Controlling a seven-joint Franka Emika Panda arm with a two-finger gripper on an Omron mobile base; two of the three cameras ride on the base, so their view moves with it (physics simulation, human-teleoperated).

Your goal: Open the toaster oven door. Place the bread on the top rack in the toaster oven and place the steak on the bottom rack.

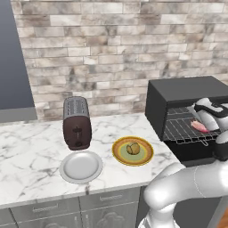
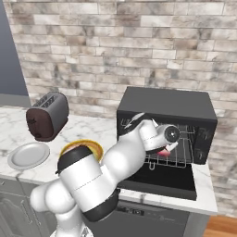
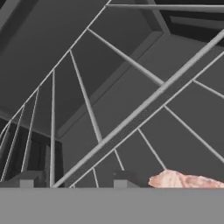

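The black toaster oven stands at the counter's right end with its door folded down flat. The pinkish steak lies on a silver wire rack that is slid partly out; it looks like the bottom rack. My gripper reaches into the oven mouth just over that rack, open, with nothing between its fingertips. In the hand view the steak sits just right of them. The bread, a small tan roll, rests on a yellow-rimmed green plate left of the oven.
A grey-white plate lies bare near the counter's front edge. A dark brown slot toaster stands behind it. The brick wall runs close behind the oven. My arm's white body crosses in front of the green plate in the right base view.
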